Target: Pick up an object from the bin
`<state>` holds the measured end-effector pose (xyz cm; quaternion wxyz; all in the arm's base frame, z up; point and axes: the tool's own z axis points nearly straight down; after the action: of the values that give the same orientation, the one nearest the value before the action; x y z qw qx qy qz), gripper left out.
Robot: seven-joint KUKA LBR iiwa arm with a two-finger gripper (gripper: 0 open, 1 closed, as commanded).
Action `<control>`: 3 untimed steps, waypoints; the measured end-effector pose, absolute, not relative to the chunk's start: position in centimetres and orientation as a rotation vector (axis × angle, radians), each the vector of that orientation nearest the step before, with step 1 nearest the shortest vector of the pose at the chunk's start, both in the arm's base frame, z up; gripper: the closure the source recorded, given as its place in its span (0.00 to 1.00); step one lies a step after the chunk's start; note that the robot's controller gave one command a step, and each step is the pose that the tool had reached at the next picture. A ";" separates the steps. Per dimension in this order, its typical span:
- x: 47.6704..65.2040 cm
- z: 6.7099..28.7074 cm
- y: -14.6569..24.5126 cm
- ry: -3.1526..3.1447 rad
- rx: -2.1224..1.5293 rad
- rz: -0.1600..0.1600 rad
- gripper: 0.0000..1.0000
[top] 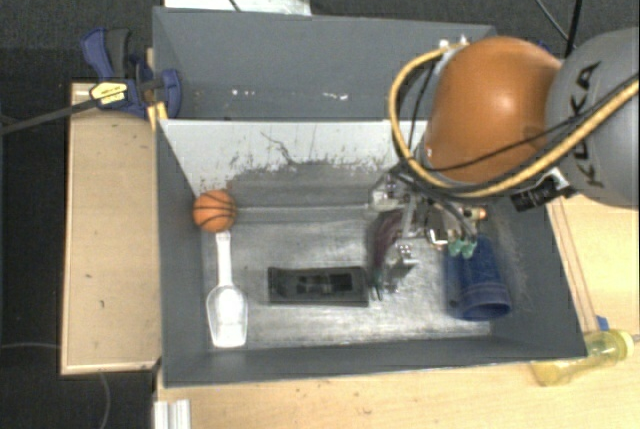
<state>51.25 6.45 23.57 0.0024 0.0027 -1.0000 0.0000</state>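
Note:
My gripper (392, 262) hangs low over the middle of the bin, right of centre. Its tip is just beside the right end of a flat black rectangular piece (316, 284) that lies on the bin floor. To the gripper's right, a blue cup (477, 282) lies on its side with its rim toward the front wall. I see nothing clearly held.
A small orange basketball (214, 211) rests in the far left corner. A white plastic scoop (226, 302) lies along the left wall below it, bowl toward the front. The arm's orange cover and cables hide the bin's back right part.

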 end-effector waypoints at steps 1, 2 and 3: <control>51.4 23.9 6.4 -3.145 0.005 -0.001 0.00; 52.4 18.3 6.7 -3.151 -0.019 -0.003 0.00; 52.4 11.4 6.2 -3.146 0.133 -0.002 0.00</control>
<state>52.40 6.19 11.41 -0.0036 0.0424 -0.9991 -0.0005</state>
